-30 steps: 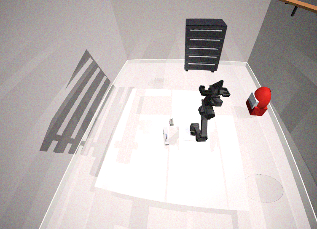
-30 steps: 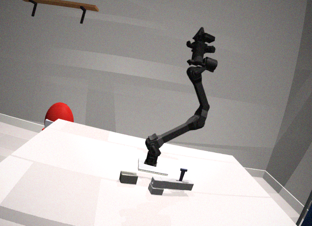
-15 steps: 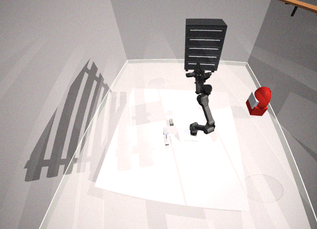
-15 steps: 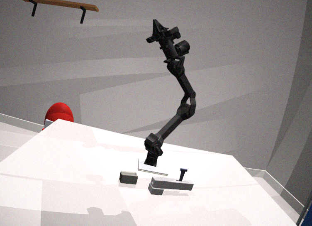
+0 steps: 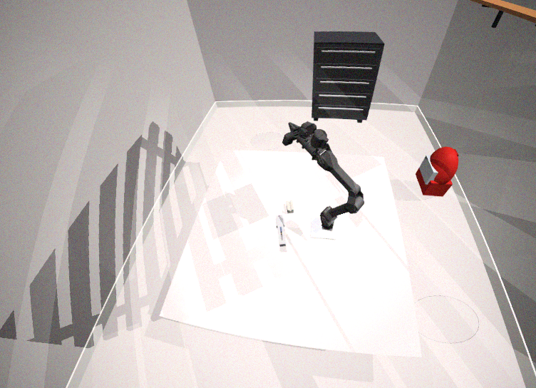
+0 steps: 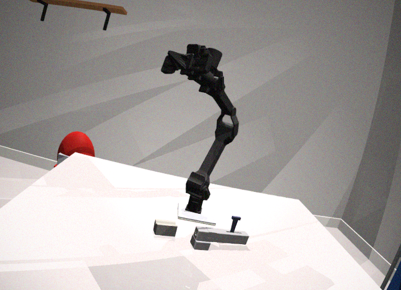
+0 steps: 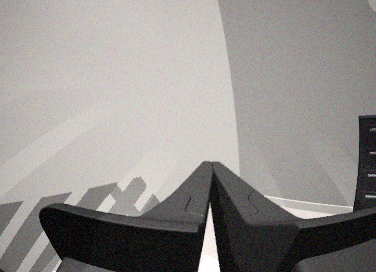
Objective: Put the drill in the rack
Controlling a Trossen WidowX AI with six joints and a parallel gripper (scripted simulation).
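Note:
The long grey holder (image 6: 223, 236) (image 5: 282, 241) lies level on a short foot at its left end in the exterior view. A dark blue T-shaped piece (image 6: 234, 223) (image 5: 281, 230), seemingly the key, stands upright in a slot on its top, head clear above. The drill cannot be told apart from the holder. A small grey block with a cream top (image 6: 165, 228) (image 5: 289, 207), probably the rack, stands a short way off the holder. My gripper (image 5: 291, 125) (image 6: 170, 54) (image 7: 210, 169) is shut and empty, fingertips meeting, high above the table and well away from all of these.
The arm's base plate (image 5: 318, 233) (image 6: 207, 220) is beside the holder. A dark drawer cabinet (image 5: 343, 74) stands at the back. A red rounded object (image 5: 444, 162) (image 6: 76, 144) is beyond the table's edge. A wooden shelf (image 5: 510, 8) (image 6: 74, 3) is on the wall.

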